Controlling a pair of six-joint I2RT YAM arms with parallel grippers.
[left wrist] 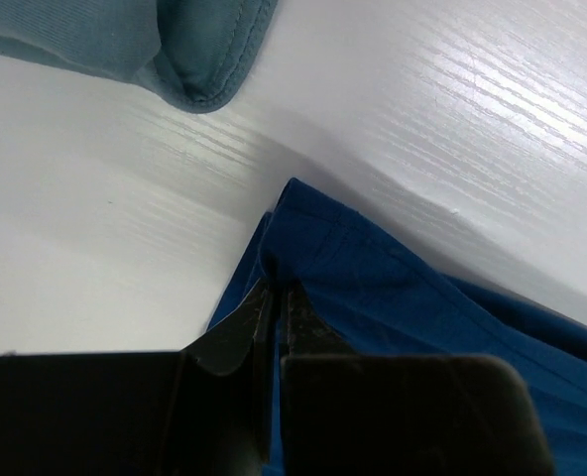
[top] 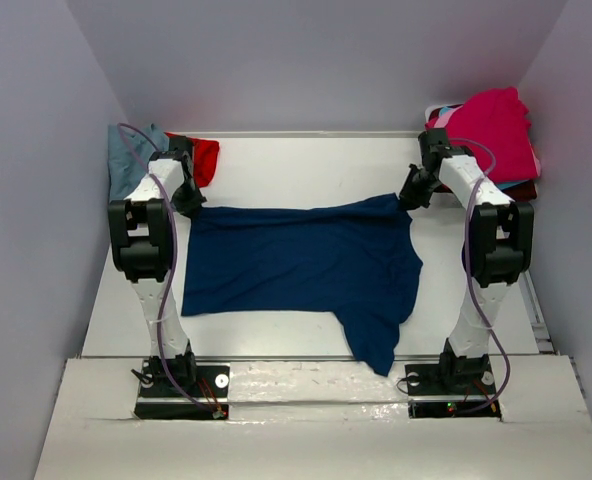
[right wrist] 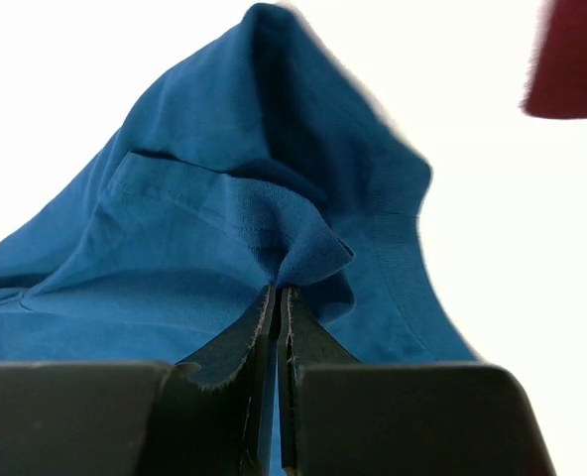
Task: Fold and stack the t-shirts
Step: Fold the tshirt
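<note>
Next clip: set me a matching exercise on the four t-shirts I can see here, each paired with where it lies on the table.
Things:
1. navy t-shirt
2. magenta t-shirt
3. red t-shirt
4. blue-grey t-shirt

Places:
A. far left corner, outermost, at the edge of the table
B. far right corner
C. spread across the middle
D. far left, just inboard of the corner shirt

Pairs: 1-C; 2-B; 3-D; 4-A
</note>
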